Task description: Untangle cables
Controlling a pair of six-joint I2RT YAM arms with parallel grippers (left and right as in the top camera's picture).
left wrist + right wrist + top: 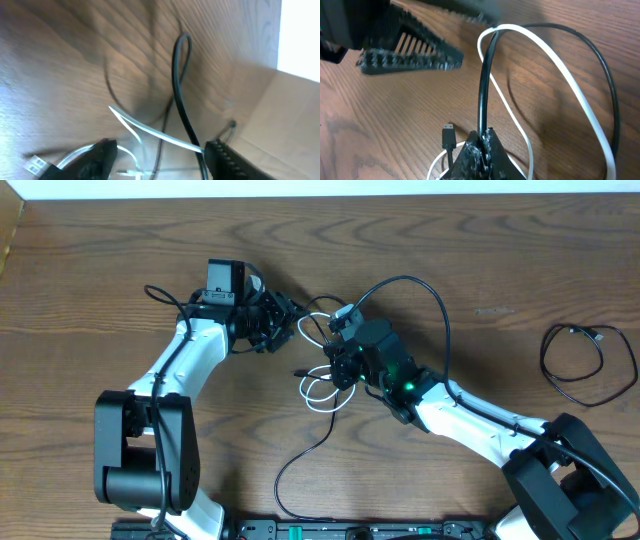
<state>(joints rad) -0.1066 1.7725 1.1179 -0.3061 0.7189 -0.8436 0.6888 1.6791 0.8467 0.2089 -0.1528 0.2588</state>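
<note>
While the right gripper (482,139) is pressed together on the black cable (482,85), pinching it at the foot of an upright stretch, the left gripper (160,150) stands spread w/ nothing clamped. A strand of the white cable (150,131) crosses btwn the left fingers (100,155); can't tell if it touches either pad. A black plug (35,164) with a silver metal tip lies on the wood just outside one finger.

Right wrist cam: the black cable climbs out of the tips and meets the white cable (570,85) at the top. Both then arc over and come back down. A small black plug (448,135) lies flat just beside the tips; can't tell which cord it ends.

Overhead cam: right gripper (343,368) & left gripper (285,320) face each other near the ctr of the tabletop (100,260), close but apart. White loops (318,395) lie btwn & below them. The black cable (300,455) trails from there to the near edge, by the arm bases. A separate black cord coil (585,365) lies near the right edge, well apart from the tangle.
</note>
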